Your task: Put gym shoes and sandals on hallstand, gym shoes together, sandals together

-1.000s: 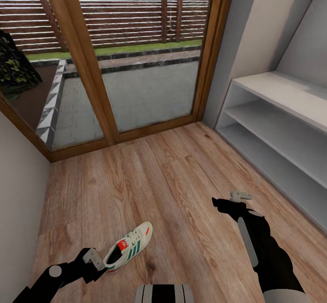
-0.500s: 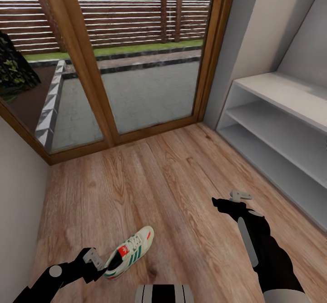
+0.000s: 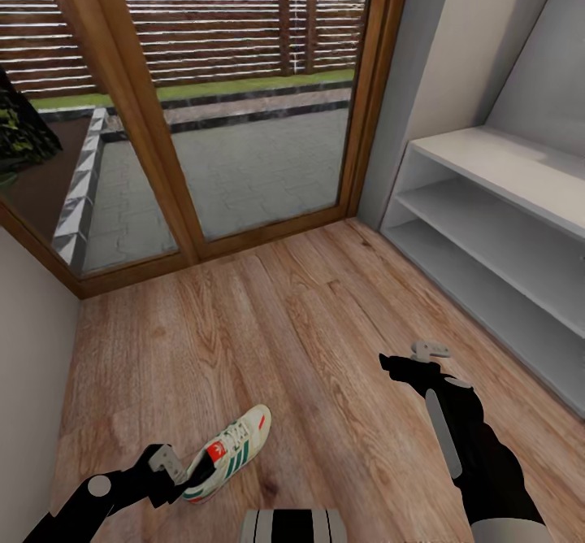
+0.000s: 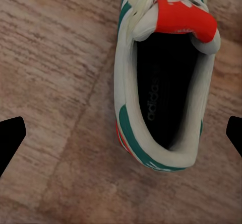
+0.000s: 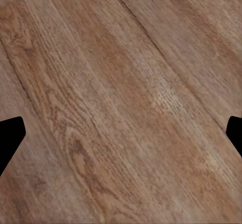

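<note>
Down on the corridor floor (image 3: 268, 340), a single gym shoe (image 3: 227, 452) lay on its sole, its heel toward the robot and its toe pointing off toward the glass door (image 3: 244, 112). The left gripper (image 3: 169, 463) hung just beside the heel, its fingers (image 4: 10, 139) spread wide and released, the shoe's opening showing between them in the left wrist view without being touched. The right gripper (image 3: 416, 358) was held well apart over bare planks, its fingers (image 5: 11, 138) likewise released and grasping nothing. Along the right wall stood the hallstand (image 3: 496, 226), its two long shelves bare.
</note>
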Robot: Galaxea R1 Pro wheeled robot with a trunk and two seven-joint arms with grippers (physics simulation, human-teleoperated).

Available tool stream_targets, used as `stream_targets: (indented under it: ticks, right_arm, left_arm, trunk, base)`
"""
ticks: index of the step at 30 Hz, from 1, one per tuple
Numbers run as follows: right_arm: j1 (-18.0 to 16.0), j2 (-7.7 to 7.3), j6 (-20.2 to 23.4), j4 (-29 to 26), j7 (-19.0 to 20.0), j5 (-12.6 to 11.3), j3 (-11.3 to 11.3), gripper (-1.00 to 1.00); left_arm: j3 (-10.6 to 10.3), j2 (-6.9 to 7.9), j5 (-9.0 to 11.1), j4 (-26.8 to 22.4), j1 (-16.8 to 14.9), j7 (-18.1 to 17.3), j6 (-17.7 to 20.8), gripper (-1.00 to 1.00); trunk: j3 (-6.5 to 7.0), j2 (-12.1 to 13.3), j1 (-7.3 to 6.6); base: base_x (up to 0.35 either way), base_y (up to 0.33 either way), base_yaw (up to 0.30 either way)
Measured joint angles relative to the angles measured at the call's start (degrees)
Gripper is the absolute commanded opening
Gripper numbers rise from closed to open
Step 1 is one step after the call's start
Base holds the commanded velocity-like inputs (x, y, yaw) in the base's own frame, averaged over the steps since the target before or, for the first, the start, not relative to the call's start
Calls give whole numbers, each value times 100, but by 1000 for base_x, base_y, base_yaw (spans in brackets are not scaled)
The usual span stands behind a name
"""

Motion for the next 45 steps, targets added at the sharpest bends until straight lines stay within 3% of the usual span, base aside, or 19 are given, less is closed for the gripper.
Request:
stream_targets:
  ticks: [45]
  right_arm:
    - [0,0,0,0,0,1,0,100]
  left_arm:
    - [0,0,0,-1,0,0,0,100]
  trunk:
    - [-416,0,0]
  base:
    - [0,0,-11]
